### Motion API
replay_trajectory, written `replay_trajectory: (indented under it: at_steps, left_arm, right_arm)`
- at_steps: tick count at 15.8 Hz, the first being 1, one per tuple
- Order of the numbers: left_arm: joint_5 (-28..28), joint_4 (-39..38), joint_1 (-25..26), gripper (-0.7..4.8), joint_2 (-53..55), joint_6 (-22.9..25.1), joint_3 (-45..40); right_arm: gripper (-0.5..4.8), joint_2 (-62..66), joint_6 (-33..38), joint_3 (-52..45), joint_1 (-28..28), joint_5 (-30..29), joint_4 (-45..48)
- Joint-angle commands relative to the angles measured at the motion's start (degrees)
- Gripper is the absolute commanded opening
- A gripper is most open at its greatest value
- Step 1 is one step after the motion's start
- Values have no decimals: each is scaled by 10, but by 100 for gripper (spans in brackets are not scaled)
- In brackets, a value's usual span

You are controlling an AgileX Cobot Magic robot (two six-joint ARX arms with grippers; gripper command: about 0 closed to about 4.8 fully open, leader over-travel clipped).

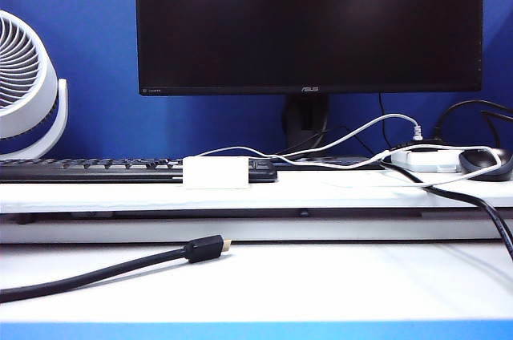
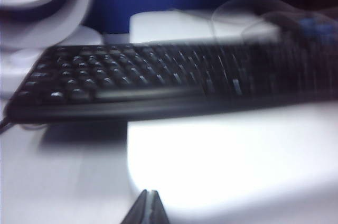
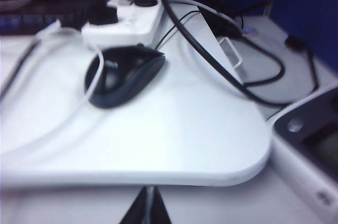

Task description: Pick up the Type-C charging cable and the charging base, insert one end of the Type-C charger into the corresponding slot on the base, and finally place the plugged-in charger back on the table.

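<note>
The off-white rectangular charging base (image 1: 216,172) sits on the long white counter (image 1: 321,189), touching the front edge of the black keyboard (image 1: 88,168). The thin white Type-C charging cable (image 1: 240,150) trails from behind the base towards the white power strip (image 1: 425,159) and dark mouse (image 1: 485,163). The left gripper (image 2: 146,208) hangs before the keyboard, fingers pressed together. The right gripper (image 3: 148,206) hovers near the counter's corner, likewise closed and empty.
</note>
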Motion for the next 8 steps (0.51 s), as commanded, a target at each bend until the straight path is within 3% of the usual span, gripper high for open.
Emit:
replay_trajectory:
  at_steps: [1, 4, 8]
  left_arm:
    - [-70, 70, -1, -3, -1, -124, 39]
    - [-73, 70, -1, -3, 30, -124, 110]
    - [-72, 86, -1, -4, 176, -63, 233]
  right_arm:
    - [-1, -1, 162, 32, 1, -20, 35]
    - [-1, -1, 148, 96, 1, -24, 36]
    - [-1, 34, 123, 184, 0, 3, 44]
